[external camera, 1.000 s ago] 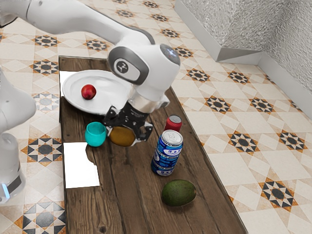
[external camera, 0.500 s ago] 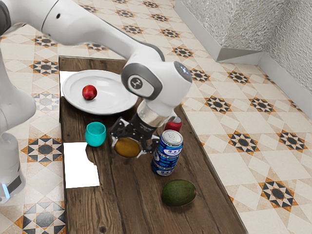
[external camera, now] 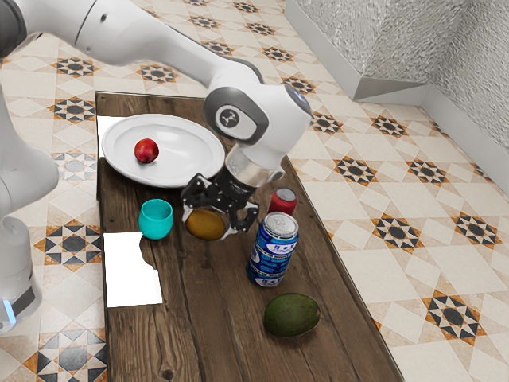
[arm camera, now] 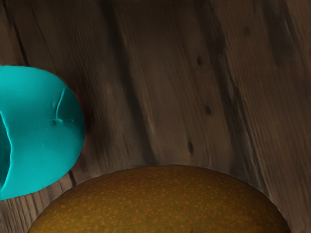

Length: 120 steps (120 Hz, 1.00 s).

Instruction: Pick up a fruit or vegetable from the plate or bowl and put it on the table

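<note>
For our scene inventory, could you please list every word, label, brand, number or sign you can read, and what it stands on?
No text is readable.
Blue can: white print, too small to read.
Arm: an emblem on a joint, too small to read.
Red can: no lettering I can make out.

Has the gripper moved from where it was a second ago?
Yes: the gripper has shifted toward the exterior view's right, farther from the teal cup.

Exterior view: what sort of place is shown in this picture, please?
It looks like a room indoors, perhaps in a home, though I cannot be certain. The patterned tile floor and the rough pale wall suggest this, and the wooden table bears a white plate.
</note>
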Each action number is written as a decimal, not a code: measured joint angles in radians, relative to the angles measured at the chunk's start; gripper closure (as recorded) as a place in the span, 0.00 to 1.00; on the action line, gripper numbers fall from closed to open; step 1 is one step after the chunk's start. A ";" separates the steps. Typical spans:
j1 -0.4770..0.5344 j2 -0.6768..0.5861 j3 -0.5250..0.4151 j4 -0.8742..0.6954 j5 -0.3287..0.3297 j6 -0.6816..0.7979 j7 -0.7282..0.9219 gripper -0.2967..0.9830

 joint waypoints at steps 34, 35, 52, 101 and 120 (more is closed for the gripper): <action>0.003 -0.025 -0.010 0.004 0.006 -0.032 0.035 0.28; 0.003 -0.040 -0.015 0.005 0.007 -0.033 0.036 0.28; 0.000 -0.047 -0.041 -0.055 0.013 -0.025 0.038 0.25; 0.006 -0.037 -0.042 -0.059 0.014 -0.015 0.042 0.23; 0.006 -0.039 -0.044 -0.016 0.025 -0.036 0.046 0.23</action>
